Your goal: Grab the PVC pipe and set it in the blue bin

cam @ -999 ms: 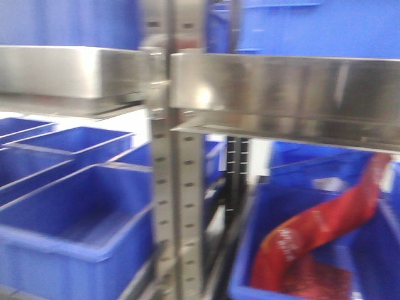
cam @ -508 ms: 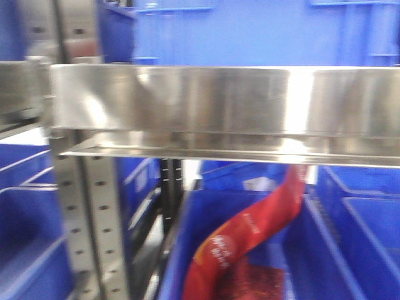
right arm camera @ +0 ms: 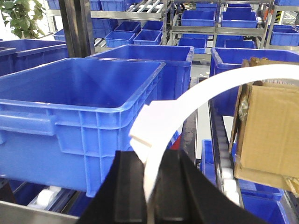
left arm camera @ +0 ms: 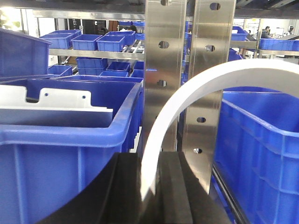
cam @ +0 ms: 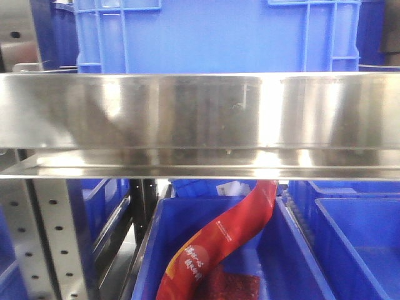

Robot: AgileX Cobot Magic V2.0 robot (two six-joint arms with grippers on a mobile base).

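Left end effector (left arm camera: 154, 205) appears only as a black body at the bottom edge of its wrist view, with a white curved strip (left arm camera: 187, 88) arcing up from it; jaw opening and any load cannot be determined. Right end effector (right arm camera: 154, 205) presents likewise under a matching white strip (right arm camera: 187, 100), and its state is also undeterminable. PVC pipe: position cannot be established from any view. Left wrist view: blue bin (left arm camera: 60, 140) holding a grey plate (left arm camera: 56, 100), beside perforated steel uprights (left arm camera: 166, 70). Right wrist view: large blue bin (right arm camera: 79, 93), with a cardboard box (right arm camera: 268, 126) to its right. Front view: steel shelf rail (cam: 200, 112), with a red packet (cam: 231, 231) in the lower bin (cam: 287, 262) beneath it.
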